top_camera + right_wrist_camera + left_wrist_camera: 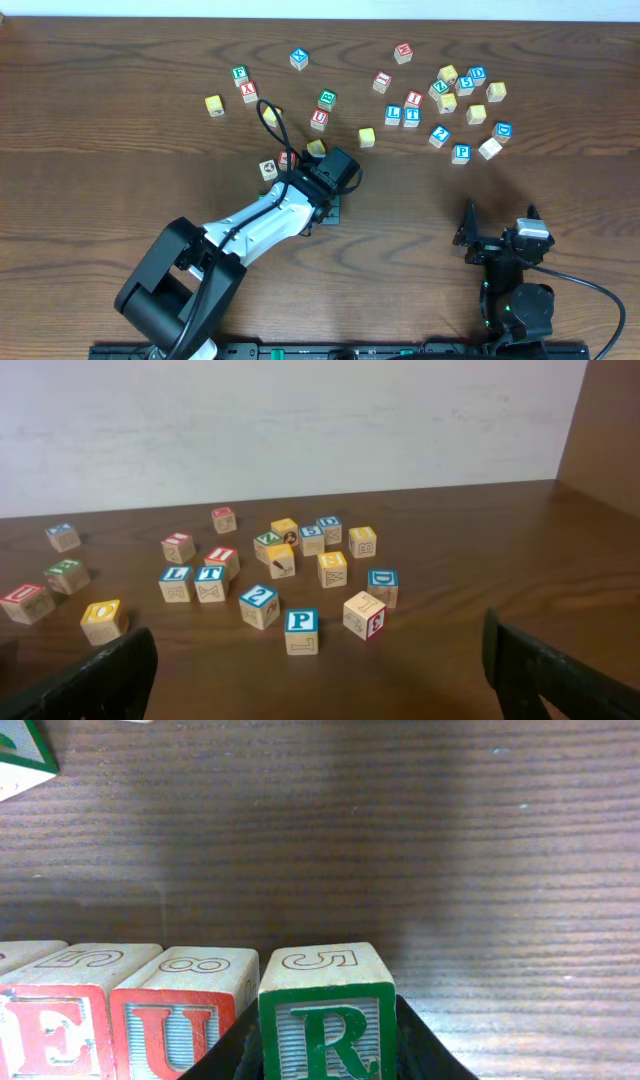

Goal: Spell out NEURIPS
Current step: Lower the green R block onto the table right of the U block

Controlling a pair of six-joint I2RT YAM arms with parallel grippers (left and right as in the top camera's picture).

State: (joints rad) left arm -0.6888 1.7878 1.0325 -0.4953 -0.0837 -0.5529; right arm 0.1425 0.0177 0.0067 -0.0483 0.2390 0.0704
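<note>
The fourth letter is judged to be in hand. The green-lettered R cube [322,968] is gripped between the closed fingers of the left hand [328,1055] and is held upright just to the right of the U cube [175,1015]. The U cube stands beside the E cube [48,1020] in a row along the near edge of the left wrist view. A further cube [25,955] is seen only as a sliver at the row's left end; its letter cannot be read, and it is presumed to be the N. Whether the R cube rests on the table [400,840] cannot be told, since its base is cut off. The right hand [500,215] is seen at the near right with its fingers spread wide and nothing between them. Once the R cube is seated in line with the U cube, a release and a straight withdrawal would be called for, so that the row is not nudged. An I is needed next. A red-lettered cube [413,98] in the far right cluster is taken to be one, though it is too small for certainty. The blue P cube [461,153] lies at the near edge of that cluster, well apart from the row.
</note>
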